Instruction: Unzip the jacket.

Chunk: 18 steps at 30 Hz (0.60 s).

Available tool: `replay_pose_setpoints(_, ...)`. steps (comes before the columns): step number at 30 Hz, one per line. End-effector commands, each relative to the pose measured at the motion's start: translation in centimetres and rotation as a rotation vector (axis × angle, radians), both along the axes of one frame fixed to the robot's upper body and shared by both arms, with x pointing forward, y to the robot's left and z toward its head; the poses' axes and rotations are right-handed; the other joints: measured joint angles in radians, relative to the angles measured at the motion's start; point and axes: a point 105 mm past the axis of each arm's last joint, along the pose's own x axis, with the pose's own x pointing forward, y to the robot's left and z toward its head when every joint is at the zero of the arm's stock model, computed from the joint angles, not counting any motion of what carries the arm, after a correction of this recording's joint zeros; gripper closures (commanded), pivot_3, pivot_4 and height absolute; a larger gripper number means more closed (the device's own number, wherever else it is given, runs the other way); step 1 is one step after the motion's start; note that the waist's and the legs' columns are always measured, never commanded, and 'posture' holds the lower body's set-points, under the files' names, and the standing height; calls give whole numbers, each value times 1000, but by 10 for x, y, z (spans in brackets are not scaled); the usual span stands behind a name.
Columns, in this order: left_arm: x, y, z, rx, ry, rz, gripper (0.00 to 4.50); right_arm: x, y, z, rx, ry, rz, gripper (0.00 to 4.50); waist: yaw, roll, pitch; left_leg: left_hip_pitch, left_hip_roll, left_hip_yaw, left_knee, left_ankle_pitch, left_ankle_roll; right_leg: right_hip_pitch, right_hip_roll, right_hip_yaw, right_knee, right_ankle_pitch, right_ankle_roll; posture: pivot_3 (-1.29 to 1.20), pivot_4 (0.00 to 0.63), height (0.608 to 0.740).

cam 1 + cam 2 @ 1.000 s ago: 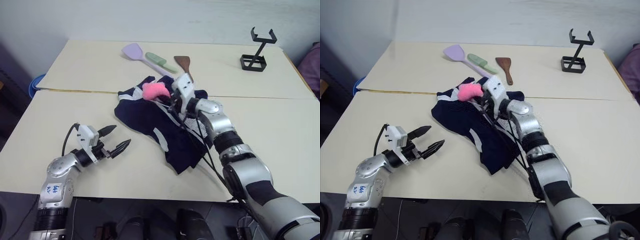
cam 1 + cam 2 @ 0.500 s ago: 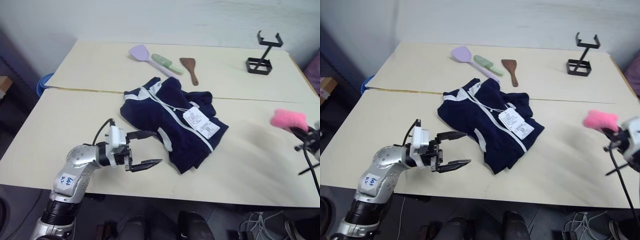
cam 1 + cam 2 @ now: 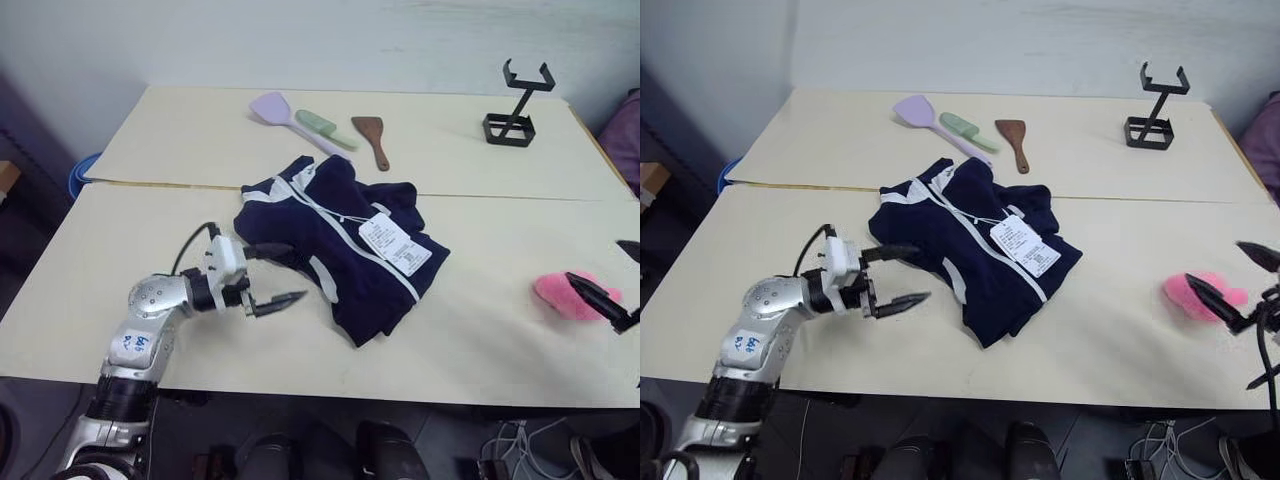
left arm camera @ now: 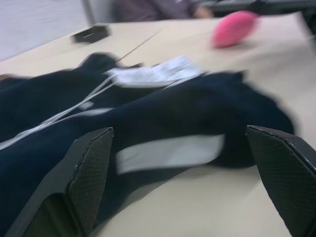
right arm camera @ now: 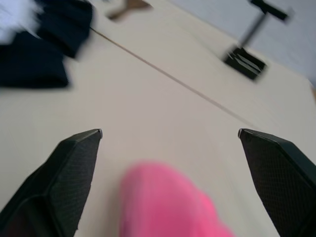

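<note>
Both grippers spread, right gripper (image 3: 1250, 280) edge-cropped, left gripper (image 3: 898, 275) beside crumpled jacket (image 3: 970, 250)

There is one jacket (image 3: 335, 240) with one bunch of white tags (image 3: 394, 243) on it. One pink ball (image 3: 570, 296) sits on the table (image 3: 300, 345). Three kitchen tools lie near the back: a purple spatula (image 3: 275, 110), a green brush (image 3: 323, 127) and a brown spatula (image 3: 371, 136). One black stand (image 3: 515, 110) (thin metal) is there too. Two grippers (image 3: 270, 277) (image 3: 1240, 285).
</note>
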Motion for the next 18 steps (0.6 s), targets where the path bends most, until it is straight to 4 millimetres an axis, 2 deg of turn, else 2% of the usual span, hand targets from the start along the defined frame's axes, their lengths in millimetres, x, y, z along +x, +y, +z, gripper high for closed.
replay_pose_setpoints(1,18,6,3,67,-111,68,0,-4,77,2,-10,76,248,35,6,-1,0,0,0,0,0,0,0,0,-1,0,0,0,0,0,150,740)
replay_pose_setpoints(6,54,3,-5,212,-227,148,0,4,159,-30,17,158,405,35,30,-5,0,-4,0,-3,1,-1,-1,-2,-1,-4,1,0,0,0,150,740)
replay_pose_setpoints(8,72,4,-4,252,-260,201,0,10,184,-44,15,173,423,35,34,-6,0,-7,-2,-4,2,-1,0,-4,2,-9,3,0,0,0,150,740)
replay_pose_setpoints(11,91,5,-2,287,-278,268,0,19,206,-68,2,239,410,35,33,-7,0,-19,-5,-4,6,0,3,-14,1,-16,6,1,2,0,150,740)
replay_pose_setpoints(13,98,4,-6,331,-265,276,0,25,212,-85,-55,266,375,35,31,-7,-1,-23,-6,-4,9,0,4,-17,1,-18,8,2,2,0,150,740)
replay_pose_setpoints(16,103,3,-19,409,-223,269,0,36,213,-97,-107,240,297,572,31,-8,-1,-24,-8,-5,10,-1,6,-16,1,-19,7,2,3,0,150,740)
replay_pose_setpoints(17,103,2,-21,413,-210,260,0,37,213,-98,-114,235,284,922,31,-8,-1,-24,-8,-5,11,-1,6,-16,1,-19,7,2,4,0,150,740)
replay_pose_setpoints(18,103,1,-25,408,-173,250,186,38,212,-97,-125,221,271,1271,31,-8,-1,-24,-8,-5,12,0,6,-15,1,-19,7,3,5,0,150,740)
